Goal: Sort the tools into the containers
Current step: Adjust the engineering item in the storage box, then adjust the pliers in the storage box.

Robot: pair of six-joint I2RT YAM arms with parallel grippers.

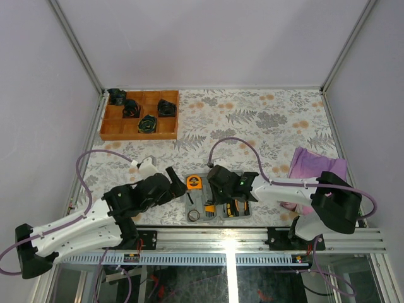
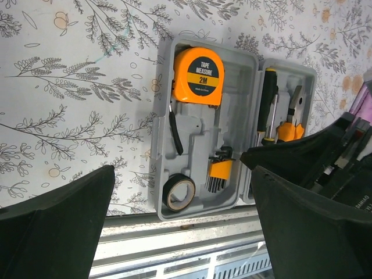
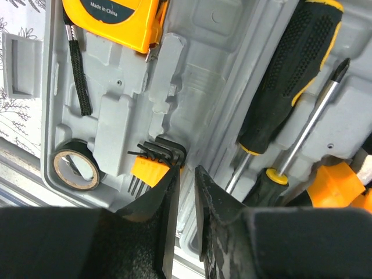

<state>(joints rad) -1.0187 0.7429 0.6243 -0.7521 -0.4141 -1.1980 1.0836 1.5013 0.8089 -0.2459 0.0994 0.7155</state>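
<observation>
We judged the stiff, light hex-key set (image 3: 152,165) best pinched by its orange holder; the right gripper (image 3: 186,172) stood nearly closed yet empty, the left gripper (image 2: 179,168) spread wide.

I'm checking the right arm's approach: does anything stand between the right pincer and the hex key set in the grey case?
Nothing visible does. In the right wrist view the right pincer hangs directly beside the hex key set, one fingertip at its orange holder; the screwdrivers lie off to the other side.

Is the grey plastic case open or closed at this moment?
Open. The grey case lies spread flat, both halves facing up, with the tape measure and a screwdriver visible in its recesses.
</observation>
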